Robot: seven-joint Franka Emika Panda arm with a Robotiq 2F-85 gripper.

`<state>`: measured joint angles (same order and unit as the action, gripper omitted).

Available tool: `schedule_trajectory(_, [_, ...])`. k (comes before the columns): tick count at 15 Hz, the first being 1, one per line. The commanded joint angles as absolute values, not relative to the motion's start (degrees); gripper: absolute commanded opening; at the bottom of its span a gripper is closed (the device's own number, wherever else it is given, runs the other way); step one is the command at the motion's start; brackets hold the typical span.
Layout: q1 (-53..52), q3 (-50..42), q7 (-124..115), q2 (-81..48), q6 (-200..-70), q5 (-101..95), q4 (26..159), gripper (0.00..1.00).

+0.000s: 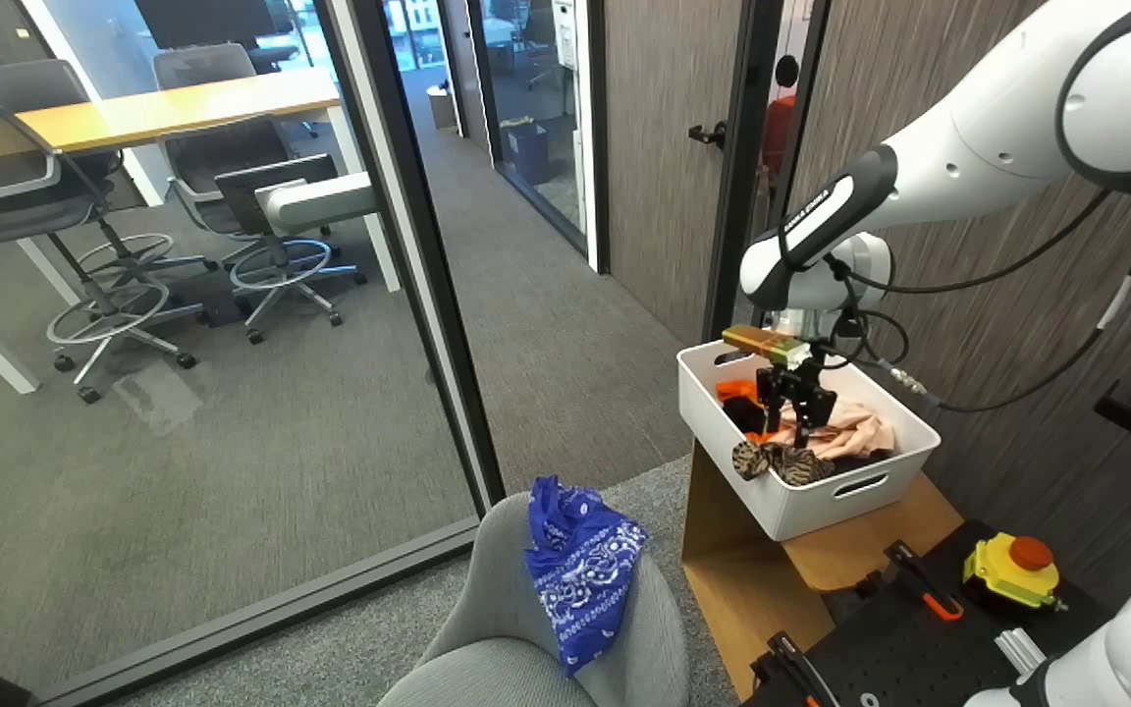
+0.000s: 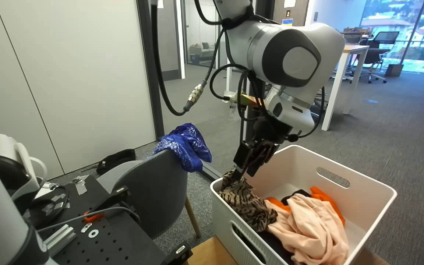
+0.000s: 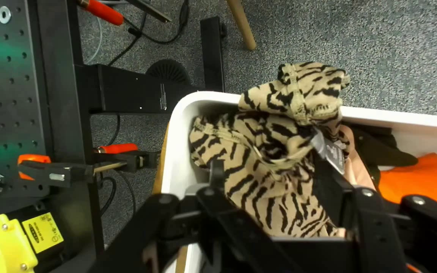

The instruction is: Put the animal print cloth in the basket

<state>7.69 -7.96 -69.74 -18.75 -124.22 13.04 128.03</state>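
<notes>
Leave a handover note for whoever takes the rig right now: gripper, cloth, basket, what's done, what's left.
Gripper: open over the cloth, nothing clamped; whether it touches the cloth is hard to tell.
Animal print cloth: mostly inside the basket, one end draped over the rim.
Basket: on the wooden stand.
Done: most of the cloth is in.
Left: probably tuck in the overhanging end, then lift clear.

I'm working remotely in an office: wheeled chairs at a wood-topped desk, grey carpet, a framed glass wall.
</notes>
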Motion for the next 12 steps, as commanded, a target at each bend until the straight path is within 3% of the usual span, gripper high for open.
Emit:
schedule_trajectory(1, [7.3,-8.27,-66.59,-16.18,-123.3,14.29,127.72,0.95])
schedule_trajectory(3, [6.94,-8.03,-65.07,-14.24,-122.65,13.81,128.09,1.0])
schedule_trajectory(7, [4.23,-6.77,-60.66,-5.64,-117.61,9.11,129.67,1.0])
schedule_trajectory(12, [1.08,-2.81,-56.19,6.04,-101.68,5.33,128.07,1.0])
